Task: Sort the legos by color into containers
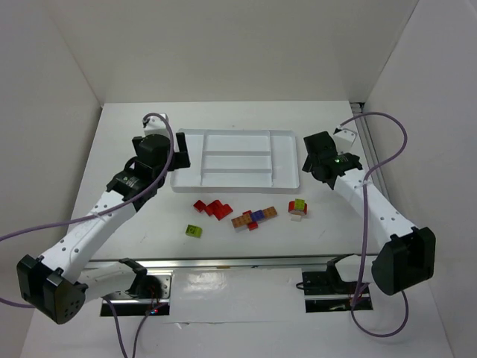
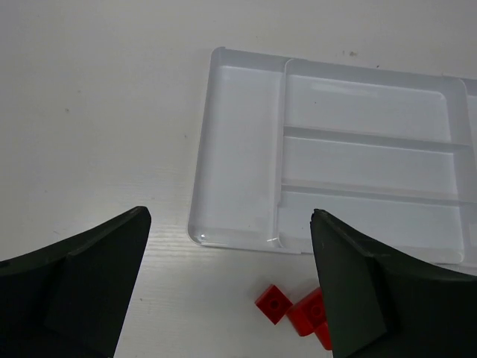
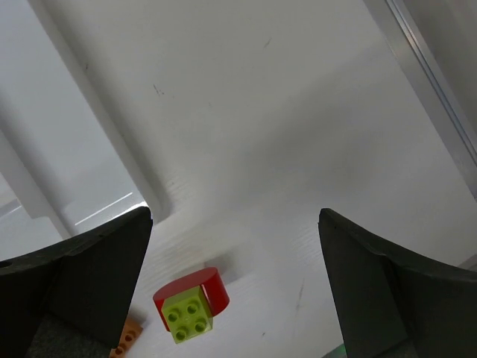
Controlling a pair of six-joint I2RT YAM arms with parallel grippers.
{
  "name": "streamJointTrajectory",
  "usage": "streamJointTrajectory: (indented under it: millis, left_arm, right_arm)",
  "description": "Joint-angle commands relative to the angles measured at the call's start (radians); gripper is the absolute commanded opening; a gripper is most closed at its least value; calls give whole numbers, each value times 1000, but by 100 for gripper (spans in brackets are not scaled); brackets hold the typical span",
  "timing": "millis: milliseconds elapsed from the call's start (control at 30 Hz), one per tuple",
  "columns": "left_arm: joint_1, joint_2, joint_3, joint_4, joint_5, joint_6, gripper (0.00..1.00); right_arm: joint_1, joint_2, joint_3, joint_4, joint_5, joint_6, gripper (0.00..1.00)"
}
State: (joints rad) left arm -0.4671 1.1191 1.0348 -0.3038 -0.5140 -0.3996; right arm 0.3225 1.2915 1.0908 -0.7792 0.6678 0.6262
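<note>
Left gripper [image 2: 231,220] - jaws wide apart, poised at the left end of the white tray [image 1: 237,133]. Right gripper [image 3: 235,216] - also spread wide, just off the tray's right end. Legos lie on the table [image 1: 134,127] on the tray's near side: red cluster [image 1: 212,207], lime brick [image 1: 194,230], orange-blue row [image 1: 255,217], lime-on-red piece [image 3: 190,306].

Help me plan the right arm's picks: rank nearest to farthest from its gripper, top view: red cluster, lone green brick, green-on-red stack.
1. Green-on-red stack, right side, by the right gripper.
2. Red cluster, middle-left.
3. Lone green brick, far left.
</note>
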Motion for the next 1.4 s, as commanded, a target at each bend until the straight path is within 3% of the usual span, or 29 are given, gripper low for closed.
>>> streamJointTrajectory:
  millis: [0, 300, 367, 500, 633, 833, 900, 1267, 1367]
  left_arm:
    - [-2, -21, -2, -6, 12, -4, 99]
    - [-28, 140, 117, -153, 30, -74, 99]
    - [-63, 150, 93, -126, 9, -65, 99]
    - [-73, 150, 82, -103, 66, -56, 95]
    - [-84, 163, 82, -90, 112, -47, 91]
    - [-93, 199, 100, -90, 112, -38, 90]
    - [-93, 209, 100, -90, 112, -38, 90]
    - [-93, 243, 119, -100, 118, -38, 90]
    - [-102, 252, 129, -100, 98, -38, 90]
  right_arm:
    - [7, -46, -28, 6, 6, 12, 100]
    - [36, -155, -149, 89, -227, -71, 99]
    - [58, -185, -167, 89, -260, -71, 93]
    - [110, -215, -189, 78, -333, -71, 91]
    - [184, -225, -189, 69, -346, -71, 91]
    - [184, -126, -187, 24, -326, -49, 91]
    - [184, -116, -197, 24, -315, -10, 84]
    - [184, -32, -266, 103, -321, -11, 79]
    - [184, -21, -266, 123, -306, -31, 71]
